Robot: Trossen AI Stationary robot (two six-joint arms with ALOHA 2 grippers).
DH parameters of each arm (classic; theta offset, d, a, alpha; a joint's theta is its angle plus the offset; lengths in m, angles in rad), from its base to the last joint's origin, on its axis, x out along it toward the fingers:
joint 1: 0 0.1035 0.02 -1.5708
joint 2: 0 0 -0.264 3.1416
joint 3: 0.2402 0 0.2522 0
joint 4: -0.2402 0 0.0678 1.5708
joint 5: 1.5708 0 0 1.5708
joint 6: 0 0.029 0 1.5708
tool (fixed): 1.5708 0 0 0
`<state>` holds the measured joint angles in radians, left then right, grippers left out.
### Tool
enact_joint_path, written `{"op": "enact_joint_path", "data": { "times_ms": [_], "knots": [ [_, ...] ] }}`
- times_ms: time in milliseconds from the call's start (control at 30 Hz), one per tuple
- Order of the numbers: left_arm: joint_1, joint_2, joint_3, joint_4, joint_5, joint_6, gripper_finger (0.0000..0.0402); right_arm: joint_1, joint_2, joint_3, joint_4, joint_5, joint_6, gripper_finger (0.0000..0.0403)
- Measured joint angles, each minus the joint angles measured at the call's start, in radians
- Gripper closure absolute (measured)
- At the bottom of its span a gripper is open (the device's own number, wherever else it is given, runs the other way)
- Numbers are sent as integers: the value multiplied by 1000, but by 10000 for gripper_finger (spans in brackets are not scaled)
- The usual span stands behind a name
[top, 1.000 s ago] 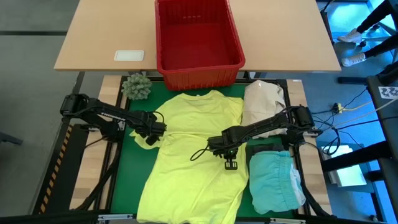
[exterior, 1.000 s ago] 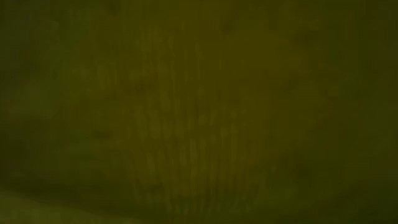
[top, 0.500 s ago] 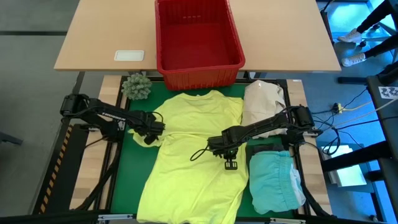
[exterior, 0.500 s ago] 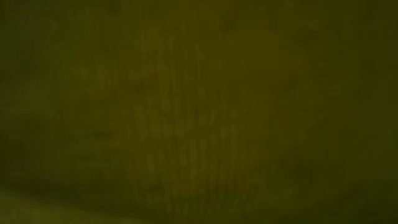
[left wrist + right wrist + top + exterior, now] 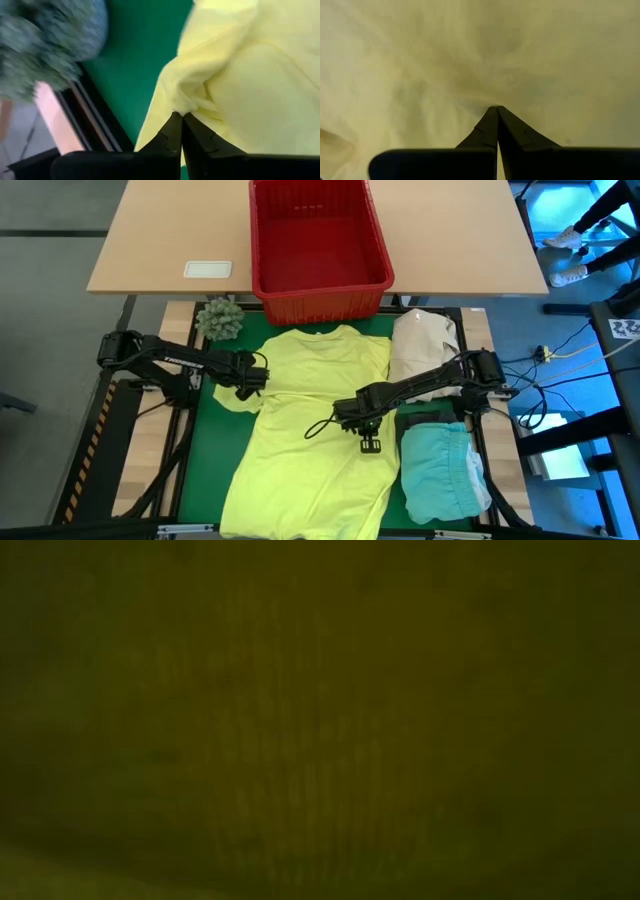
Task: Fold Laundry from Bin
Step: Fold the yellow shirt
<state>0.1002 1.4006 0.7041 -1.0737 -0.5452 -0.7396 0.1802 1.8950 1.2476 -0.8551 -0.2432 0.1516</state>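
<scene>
red bin [image 5: 318, 240] is empty. yellow shirt [image 5: 320, 420] lies flat on green surface [image 5: 205, 455], not folded. left hand [image 5: 252, 375] pinches its sleeve, right hand [image 5: 350, 418] closed, pressing its middle. turquoise garment [image 5: 440, 470] done beside.

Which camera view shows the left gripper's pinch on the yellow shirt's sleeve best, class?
The left wrist view: the left gripper is shut on the yellow shirt, bunching its sleeve. The high view shows the gripper small at the sleeve. The low view is covered; the right wrist view shows only yellow cloth.
</scene>
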Motion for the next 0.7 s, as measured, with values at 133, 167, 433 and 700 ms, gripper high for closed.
{"op": "enact_joint_path", "data": {
  "times_ms": [133, 167, 433, 700],
  "knots": [
    [46, 0, 5, 1, -82, 43, 401, 0, 0, 0, 0, 0, -1, 400],
    [60, 0, 5, 1, -99, 52, 401, 0, 0, 0, 0, 0, -1, 400],
    [169, 0, 5, 32, -111, 154, 401, 0, 0, 0, 0, 0, -3, 400],
    [226, 0, 6, 40, -46, 217, 363, 1, 0, 0, 0, 0, -3, 400]
  ]
}}
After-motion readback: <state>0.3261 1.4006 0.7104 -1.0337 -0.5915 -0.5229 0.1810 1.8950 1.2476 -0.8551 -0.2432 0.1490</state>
